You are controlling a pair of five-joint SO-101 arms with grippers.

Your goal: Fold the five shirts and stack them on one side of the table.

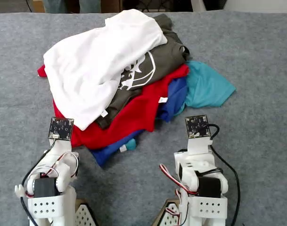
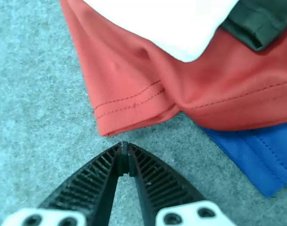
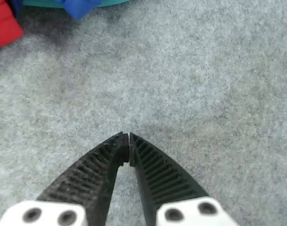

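Observation:
A loose heap of shirts lies mid-table: a white shirt [image 1: 103, 66] on top, a dark grey printed shirt [image 1: 152, 61] under it, then a red shirt [image 1: 134, 110], a blue shirt [image 1: 174, 96] and a teal shirt [image 1: 207, 87] at the right. My left gripper [image 2: 124, 148] is shut and empty, just short of the red shirt's hem [image 2: 134, 99]; the white shirt [image 2: 181, 23] and blue shirt [image 2: 261, 155] lie beyond. My right gripper [image 3: 128, 139] is shut and empty over bare felt, with the blue shirt's corner [image 3: 79, 7] farther off.
Grey felt [image 1: 261, 56] covers the table. Open felt lies to the right of the heap and along the near edge between the two arm bases [image 1: 49, 197] [image 1: 200, 188]. A black cable [image 1: 225, 162] loops beside the right arm.

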